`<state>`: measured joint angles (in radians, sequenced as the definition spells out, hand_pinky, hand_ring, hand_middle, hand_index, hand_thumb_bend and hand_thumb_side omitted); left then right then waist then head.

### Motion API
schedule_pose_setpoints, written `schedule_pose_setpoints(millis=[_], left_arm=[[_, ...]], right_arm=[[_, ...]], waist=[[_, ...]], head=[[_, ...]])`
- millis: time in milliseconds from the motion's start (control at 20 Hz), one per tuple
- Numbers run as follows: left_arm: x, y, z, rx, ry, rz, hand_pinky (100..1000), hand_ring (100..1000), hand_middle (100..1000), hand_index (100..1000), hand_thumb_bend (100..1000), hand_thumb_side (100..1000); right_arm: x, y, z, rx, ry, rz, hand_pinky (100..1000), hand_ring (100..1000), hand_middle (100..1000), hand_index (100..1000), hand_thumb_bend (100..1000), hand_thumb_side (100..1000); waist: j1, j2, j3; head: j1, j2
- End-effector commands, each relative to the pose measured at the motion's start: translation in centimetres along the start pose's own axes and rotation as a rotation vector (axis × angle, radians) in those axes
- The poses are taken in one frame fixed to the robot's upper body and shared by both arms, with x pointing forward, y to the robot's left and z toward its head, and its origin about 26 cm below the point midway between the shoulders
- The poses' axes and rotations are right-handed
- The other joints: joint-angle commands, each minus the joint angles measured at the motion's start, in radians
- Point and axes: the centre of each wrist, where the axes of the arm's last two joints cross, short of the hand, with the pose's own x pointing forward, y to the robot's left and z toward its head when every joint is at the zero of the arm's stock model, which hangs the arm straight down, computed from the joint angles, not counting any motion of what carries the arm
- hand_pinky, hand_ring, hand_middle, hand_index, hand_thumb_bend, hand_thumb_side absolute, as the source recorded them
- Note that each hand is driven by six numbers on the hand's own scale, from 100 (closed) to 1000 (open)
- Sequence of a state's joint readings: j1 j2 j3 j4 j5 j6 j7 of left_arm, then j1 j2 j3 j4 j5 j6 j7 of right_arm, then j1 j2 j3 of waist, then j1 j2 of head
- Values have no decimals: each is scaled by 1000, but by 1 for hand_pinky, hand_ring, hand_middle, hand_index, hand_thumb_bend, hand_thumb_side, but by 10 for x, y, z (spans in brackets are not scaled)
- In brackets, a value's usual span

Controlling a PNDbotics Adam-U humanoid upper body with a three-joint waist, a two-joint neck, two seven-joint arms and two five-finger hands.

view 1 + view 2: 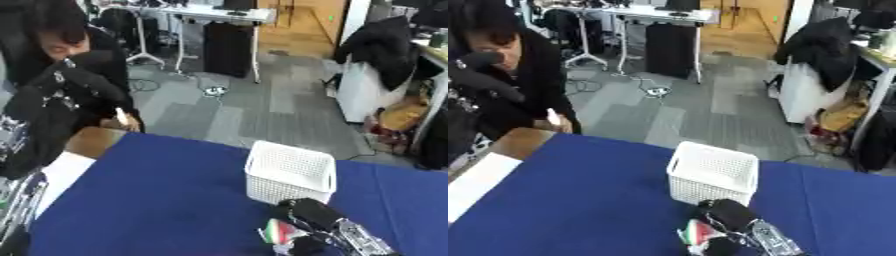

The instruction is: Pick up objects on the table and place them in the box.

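Observation:
A white mesh basket [291, 173] stands on the blue table [157, 200], right of centre. Just in front of it, near the bottom edge, my right hand [308, 216] comes up from the lower right with its fingers curled round a small object striped green, white and red [278, 233]. The hand is below the basket's near wall, not over its opening. What lies inside the basket cannot be made out. My left arm [52, 115] rises along the left edge in the left eye view; its hand shows at the upper left.
A white board [479, 184] and a brown wooden corner [522, 141] lie at the table's left edge. A person in black leans in beyond the far left corner. Office floor, desks and a chair fill the background.

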<state>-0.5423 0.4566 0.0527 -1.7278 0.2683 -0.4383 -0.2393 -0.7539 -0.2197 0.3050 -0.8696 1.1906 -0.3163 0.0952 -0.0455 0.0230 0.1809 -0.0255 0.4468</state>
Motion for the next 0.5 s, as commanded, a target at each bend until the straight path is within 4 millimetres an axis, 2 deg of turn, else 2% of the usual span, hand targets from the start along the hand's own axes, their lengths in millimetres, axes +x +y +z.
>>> schedule_pose_setpoints(millis=[50, 100, 150, 200, 250, 300, 400, 500], left_arm=[[7, 3, -10, -11, -35, -9, 640, 640, 782, 715, 183, 979], [7, 3, -10, -11, -35, -9, 640, 640, 782, 715, 183, 979], [7, 3, -10, -11, -35, -10, 640, 640, 782, 715, 183, 979], [7, 3, -10, -11, -35, -10, 640, 640, 782, 715, 183, 979], [7, 3, -10, -12, -35, -11, 640, 640, 782, 715, 183, 979], [7, 4, -10, -12, -35, -11, 640, 640, 782, 715, 183, 979], [7, 4, -10, -12, -35, -13, 640, 640, 782, 715, 183, 979], [7, 4, -9, -13, -34, -14, 640, 640, 782, 715, 182, 979]], right_arm=[[-5, -7, 1, -55, 37, -9, 384, 519, 663, 778, 574, 874], [-6, -5, 1, -59, 49, -18, 318, 499, 669, 779, 568, 837], [-7, -3, 2, -62, 61, -26, 336, 504, 668, 781, 568, 845], [-8, -2, 3, -64, 73, -32, 202, 470, 672, 763, 571, 766], [-9, 0, 3, -64, 85, -37, 118, 447, 665, 758, 567, 728], [-10, 2, 4, -64, 95, -42, 100, 434, 657, 750, 564, 713], [-12, 6, 6, -74, 118, -55, 100, 344, 599, 702, 540, 637], [-14, 9, 7, -85, 135, -62, 100, 331, 579, 685, 560, 626]], waist=[[4, -8, 0], [4, -8, -1], [4, -8, -2], [5, -8, -2], [5, -7, -3], [5, -7, -4], [5, -7, -6], [6, -7, -7]], head=[[-38, -34], [-50, -44], [-57, -50], [-61, -53], [-63, -55], [-64, -55], [-62, -54], [-61, -51]])
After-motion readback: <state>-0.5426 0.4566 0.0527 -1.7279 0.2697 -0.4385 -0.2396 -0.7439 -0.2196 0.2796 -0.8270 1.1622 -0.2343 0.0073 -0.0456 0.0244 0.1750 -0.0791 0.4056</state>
